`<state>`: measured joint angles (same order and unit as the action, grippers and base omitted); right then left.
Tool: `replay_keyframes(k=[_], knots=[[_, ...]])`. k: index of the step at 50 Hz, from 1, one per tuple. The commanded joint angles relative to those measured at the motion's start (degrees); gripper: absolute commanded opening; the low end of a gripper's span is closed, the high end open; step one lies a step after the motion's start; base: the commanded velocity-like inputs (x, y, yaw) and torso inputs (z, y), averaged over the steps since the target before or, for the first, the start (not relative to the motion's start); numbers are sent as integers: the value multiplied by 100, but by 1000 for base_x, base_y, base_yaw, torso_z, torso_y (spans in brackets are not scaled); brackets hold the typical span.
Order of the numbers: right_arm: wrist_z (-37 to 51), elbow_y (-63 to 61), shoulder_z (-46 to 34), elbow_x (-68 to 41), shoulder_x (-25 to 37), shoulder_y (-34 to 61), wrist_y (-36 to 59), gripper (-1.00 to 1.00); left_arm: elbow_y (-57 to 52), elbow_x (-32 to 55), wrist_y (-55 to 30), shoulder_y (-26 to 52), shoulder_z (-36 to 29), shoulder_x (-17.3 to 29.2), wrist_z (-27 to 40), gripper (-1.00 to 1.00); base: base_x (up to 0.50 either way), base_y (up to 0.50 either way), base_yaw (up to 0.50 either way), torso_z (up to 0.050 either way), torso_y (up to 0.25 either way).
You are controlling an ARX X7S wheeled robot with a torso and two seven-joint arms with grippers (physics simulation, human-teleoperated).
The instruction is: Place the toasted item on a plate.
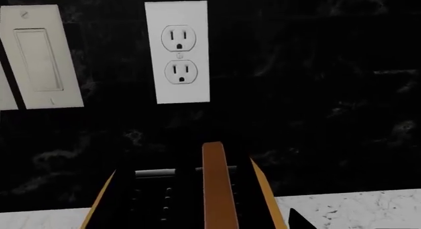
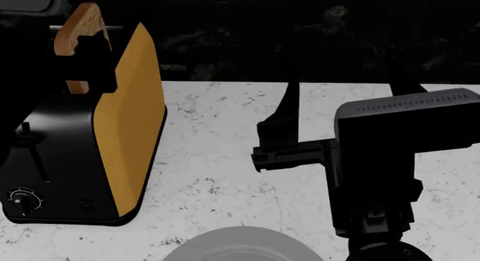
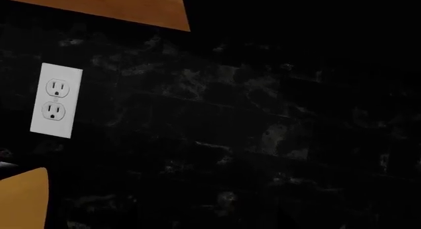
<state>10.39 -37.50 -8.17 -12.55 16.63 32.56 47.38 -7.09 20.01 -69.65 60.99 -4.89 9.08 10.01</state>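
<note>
Now | left end effector (image 2: 89, 53) open around toast (image 2: 77, 26) above toaster (image 2: 127, 120) | right end effector (image 2: 279, 138) state unclear

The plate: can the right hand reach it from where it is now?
Probably yes. The plate lies at the near counter edge, beside the right hand, with only bare counter between them; the toaster stands aside.

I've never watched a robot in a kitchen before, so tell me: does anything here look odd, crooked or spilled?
Nothing looks spilled or broken. The toast stands on edge, sticking up out of the toaster, with the left gripper dark against it. The plate lies bare at the counter's near edge. The right gripper hangs above the counter.
</note>
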Motion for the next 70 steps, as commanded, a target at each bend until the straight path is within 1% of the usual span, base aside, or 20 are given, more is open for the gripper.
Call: replay_keyframes(k=[1, 17, 18, 29, 39, 52, 63, 67, 70], knots=[[17, -5, -25, -17, 21, -9, 4, 100, 101, 76, 134, -133, 92, -52, 8, 100, 0, 0, 0, 0, 0], [47, -24, -35, -60, 41, 56, 63, 100, 305, 148, 363, -258, 180, -126, 32, 100, 0, 0, 0, 0, 0], [50, -21, -46, -55, 47, 51, 62, 100, 311, 137, 393, -275, 134, -112, 17, -100, 0, 0, 0, 0, 0], [78, -121, 17, -110, 76, -11, 96, 100, 308, 252, 392, -214, 148, -152, 0, -100, 0, 0, 0, 0, 0], [104, -136, 3, -120, 92, -32, 87, 100, 37, 398, 275, -73, 300, -164, 77, -100, 0, 0, 0, 0, 0], [114, -60, -31, -129, 90, -76, -36, 100, -183, 504, 106, 368, 389, -145, 200, -100, 0, 0, 0, 0, 0], [120, -52, -29, -176, 89, -15, -16, 100, -396, 555, -38, 638, 324, -63, 270, -100, 0, 0, 0, 0, 0], [129, -57, -39, -184, 92, 16, 2, 100, -410, 606, -28, 673, 355, -137, 291, -100, 0, 0, 0, 0, 0], [131, -12, -72, -184, 71, 45, -19, 100, -689, 715, -131, 675, 485, -257, 391, -100, 0, 0, 0, 0, 0]])
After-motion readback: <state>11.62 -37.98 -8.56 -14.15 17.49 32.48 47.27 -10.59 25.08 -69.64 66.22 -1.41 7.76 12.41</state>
